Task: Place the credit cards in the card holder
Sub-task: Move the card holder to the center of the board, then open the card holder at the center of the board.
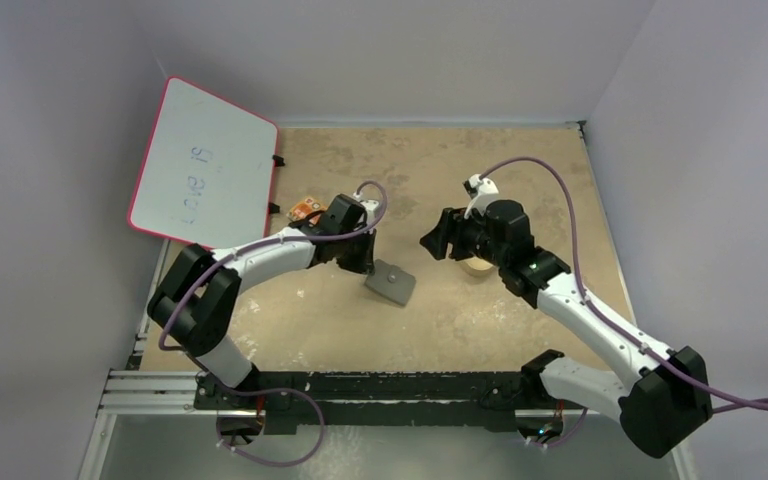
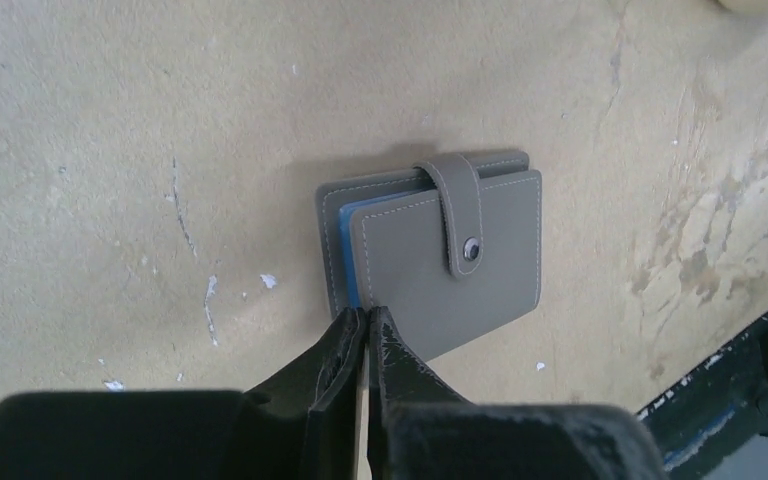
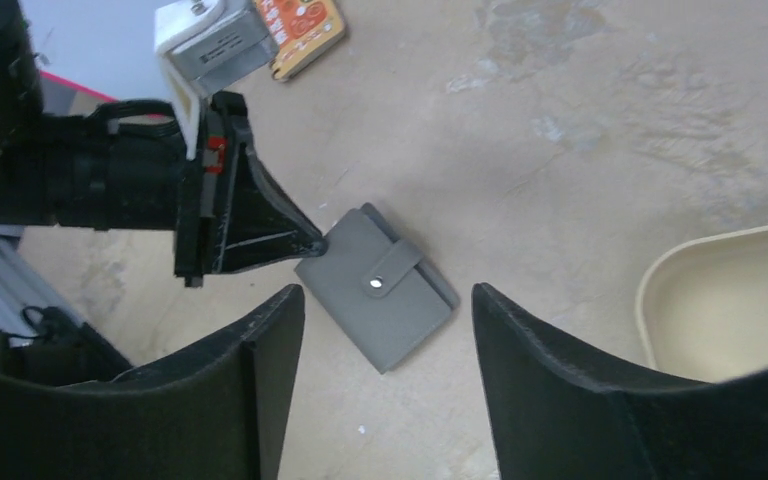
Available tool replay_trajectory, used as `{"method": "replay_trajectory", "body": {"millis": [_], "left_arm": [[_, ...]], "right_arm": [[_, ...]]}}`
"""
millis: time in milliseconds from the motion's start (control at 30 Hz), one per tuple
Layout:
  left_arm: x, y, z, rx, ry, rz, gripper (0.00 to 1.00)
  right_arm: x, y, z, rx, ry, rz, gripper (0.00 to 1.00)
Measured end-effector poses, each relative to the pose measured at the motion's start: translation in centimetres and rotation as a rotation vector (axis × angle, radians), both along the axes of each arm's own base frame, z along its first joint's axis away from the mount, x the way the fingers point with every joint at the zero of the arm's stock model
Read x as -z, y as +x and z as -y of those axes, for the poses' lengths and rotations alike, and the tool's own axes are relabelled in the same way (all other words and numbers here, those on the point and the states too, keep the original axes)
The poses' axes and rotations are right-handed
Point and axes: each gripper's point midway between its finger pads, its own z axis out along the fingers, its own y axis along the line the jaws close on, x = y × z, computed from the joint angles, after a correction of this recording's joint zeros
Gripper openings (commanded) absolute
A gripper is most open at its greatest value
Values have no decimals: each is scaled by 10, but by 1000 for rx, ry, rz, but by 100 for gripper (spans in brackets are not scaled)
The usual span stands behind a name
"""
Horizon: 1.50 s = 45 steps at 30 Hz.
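I see, card holder point(image 2: 440, 255): grey outside, pale stitching, blue inner edge, silver stud | desk point(image 2: 110, 120): tan, mottled with paler patches, white flecks | tray point(image 3: 730, 300): cream | whiteboard point(image 1: 205, 180): white, red frame, blue writing | packet point(image 3: 300, 35): orange | arms point(image 1: 260, 255): white and black | cables point(image 1: 760, 407): purple

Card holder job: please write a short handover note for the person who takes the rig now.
Left gripper: shut, tips at a corner of the card holder; a pinch on it cannot be confirmed.
Right gripper: open, above the holder, holding nothing.
Card holder: flat on the table, strap snapped shut. Credit cards: in no view.
Done: nothing visible.
To do: open the holder, find the cards, insert them.
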Motion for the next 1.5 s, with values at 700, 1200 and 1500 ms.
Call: {"method": "replay_trajectory", "body": {"millis": [700,1200,1500], "left_arm": [[-153,28,-88,-392,-193,381,74],[-174,1,-152,-563,-119,575,88],[-176,-2,-165,-610,-89,596,92]], "right_arm": [[106,-29,-90,-194,-128,-235,39],[134,-25,-128,-168,-360,-231,38],[129,-24,-120,-130,-447,-232,40]]}}
